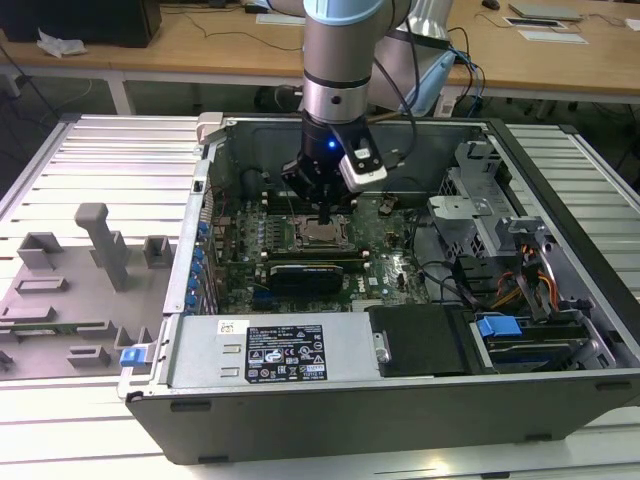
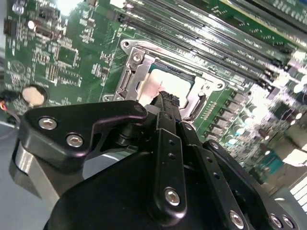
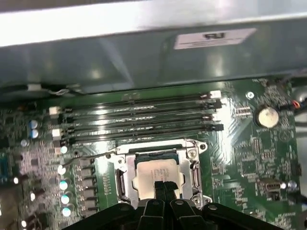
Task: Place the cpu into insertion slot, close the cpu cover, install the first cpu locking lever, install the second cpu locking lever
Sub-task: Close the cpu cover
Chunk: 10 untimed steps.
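One label [image 1: 285, 355] is on the case [image 1: 200, 330] in the exterior view, below the slot [image 3: 129, 167]. One cpu [image 3: 154, 173] sits in the slot, framed by one flat cover [image 3: 158, 146]. One gripper [image 3: 163, 184], fingers pressed together on nothing, hangs over the cpu. Four memory slots [image 3: 139, 115] run beside the slot, with one battery [image 3: 266, 116] near.
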Motion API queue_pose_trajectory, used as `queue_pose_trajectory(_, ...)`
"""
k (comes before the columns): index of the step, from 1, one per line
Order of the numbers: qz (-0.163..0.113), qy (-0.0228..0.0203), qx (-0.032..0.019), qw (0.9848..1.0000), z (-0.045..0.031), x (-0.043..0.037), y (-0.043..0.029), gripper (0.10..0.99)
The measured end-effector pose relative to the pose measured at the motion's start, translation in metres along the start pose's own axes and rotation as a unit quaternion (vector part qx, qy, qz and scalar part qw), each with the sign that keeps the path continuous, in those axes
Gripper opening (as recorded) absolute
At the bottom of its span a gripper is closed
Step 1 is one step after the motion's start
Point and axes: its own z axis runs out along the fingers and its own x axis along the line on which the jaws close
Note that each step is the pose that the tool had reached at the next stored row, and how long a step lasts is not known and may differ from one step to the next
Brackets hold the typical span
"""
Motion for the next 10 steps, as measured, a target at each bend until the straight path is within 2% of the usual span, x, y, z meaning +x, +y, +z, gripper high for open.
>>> queue_pose_trajectory(3,-0.032,-0.0002,-0.0003,0.9995,0.0000,0.0000,0.0000,0.106)
queue_pose_trajectory(7,-0.080,-0.0005,-0.0007,0.9968,0.0000,0.0000,0.0000,0.106)
queue_pose_trajectory(10,-0.083,-0.0006,-0.0007,0.9966,-0.0027,0.0000,0.0000,0.106)
